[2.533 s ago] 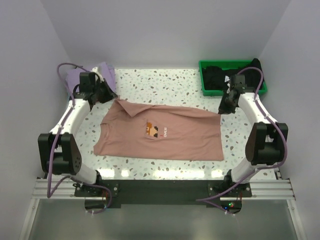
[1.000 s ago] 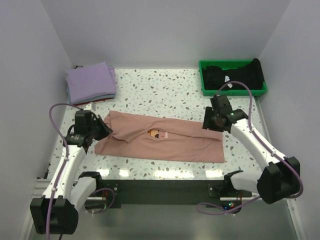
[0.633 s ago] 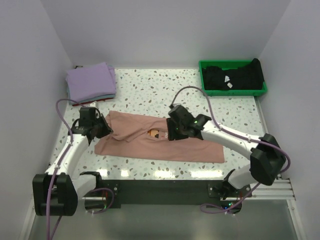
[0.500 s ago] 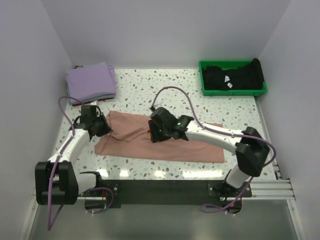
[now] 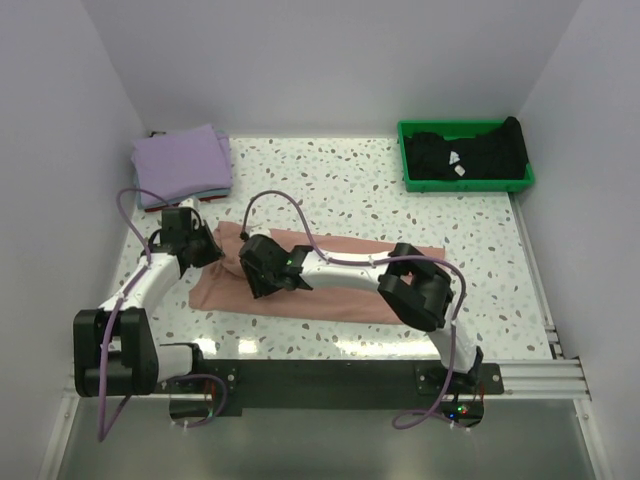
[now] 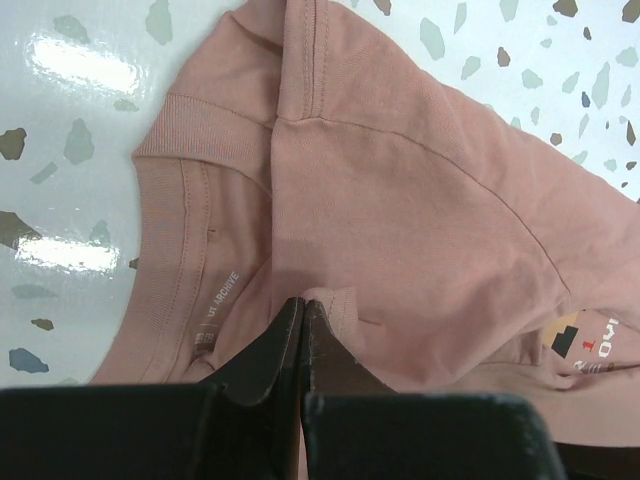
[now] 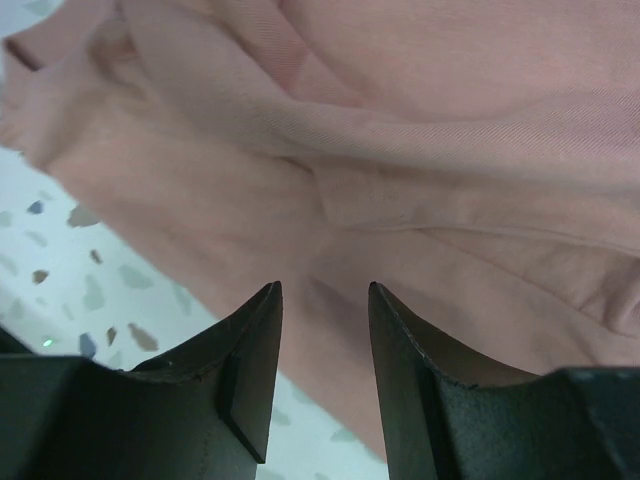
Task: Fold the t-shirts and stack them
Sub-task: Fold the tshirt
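Note:
The salmon-pink t-shirt lies along the table's front half, doubled over lengthwise. My left gripper is at its left end by the collar. In the left wrist view it is shut on a fold of the shirt, with part of the chest print at the right edge. My right gripper reaches far left across the shirt. In the right wrist view it is open and empty just above the cloth. The folded lavender t-shirt is at the back left. The black t-shirt lies in the tray.
The green plastic tray stands at the back right. The right arm stretches low over the salmon shirt, its elbow near the shirt's right end. White walls close in the table on three sides.
My right gripper has let go of the shirt's right end and swept left across it to near the left gripper. The shirt's far edge has come forward. My left gripper has come forward and down.

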### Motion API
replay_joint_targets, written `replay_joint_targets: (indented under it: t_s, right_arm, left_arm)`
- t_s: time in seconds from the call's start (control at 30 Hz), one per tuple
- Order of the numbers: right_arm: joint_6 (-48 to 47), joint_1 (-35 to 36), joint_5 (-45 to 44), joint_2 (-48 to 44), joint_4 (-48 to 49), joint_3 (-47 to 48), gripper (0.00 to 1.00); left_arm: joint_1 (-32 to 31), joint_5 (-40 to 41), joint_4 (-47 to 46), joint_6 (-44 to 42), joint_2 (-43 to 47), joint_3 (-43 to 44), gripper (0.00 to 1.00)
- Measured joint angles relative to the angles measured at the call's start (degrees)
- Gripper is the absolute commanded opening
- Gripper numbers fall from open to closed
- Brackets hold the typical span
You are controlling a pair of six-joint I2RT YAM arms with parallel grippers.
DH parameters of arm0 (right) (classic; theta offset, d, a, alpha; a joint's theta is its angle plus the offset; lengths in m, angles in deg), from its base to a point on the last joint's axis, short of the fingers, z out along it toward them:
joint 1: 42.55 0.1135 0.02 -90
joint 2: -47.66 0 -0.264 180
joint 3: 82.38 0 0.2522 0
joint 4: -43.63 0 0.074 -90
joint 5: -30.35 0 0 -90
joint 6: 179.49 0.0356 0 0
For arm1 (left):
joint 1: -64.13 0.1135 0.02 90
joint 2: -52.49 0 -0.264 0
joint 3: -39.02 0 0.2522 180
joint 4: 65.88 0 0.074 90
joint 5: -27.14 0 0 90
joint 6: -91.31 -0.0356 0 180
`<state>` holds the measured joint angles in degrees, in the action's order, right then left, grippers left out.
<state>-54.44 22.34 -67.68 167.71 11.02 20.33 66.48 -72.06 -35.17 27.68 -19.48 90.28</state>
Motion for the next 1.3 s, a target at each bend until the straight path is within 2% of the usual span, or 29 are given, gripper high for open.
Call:
replay_joint_targets:
  t_s: [0.33, 0.7, 0.9, 0.93, 1.1, 1.3]
  right_arm:
    - [-1.6, 0.0, -5.1, 4.5, 0.0, 4.2, 0.43]
    - [-1.7, 0.0, -7.5, 8.0, -1.3, 8.5, 0.34]
    - [-1.7, -0.1, -8.1, 8.0, -1.8, 8.5, 0.19]
    - [-1.7, -0.1, -8.1, 8.0, -1.8, 8.5, 0.13]
    - [-1.7, -0.4, -8.0, 8.0, -1.7, 8.3, 0.0]
    - [-1.6, -0.7, -7.7, 7.6, -1.2, 7.5, 0.0]
  left_arm:
    - [0.3, -0.9, -0.6, -1.0, -0.2, -0.2, 0.0]
    - [0.3, -1.1, -1.0, -1.0, -0.2, -0.7, 0.0]
    - [0.3, -1.2, -1.0, -1.0, 0.1, -0.8, 0.0]
    - [0.3, -1.2, -1.0, -1.0, 0.2, -0.8, 0.0]
    - [0.3, -1.2, -1.0, -1.0, 0.7, -0.8, 0.0]
    - [0.3, -1.2, 0.0, -0.4, 1.6, -0.9, 0.0]
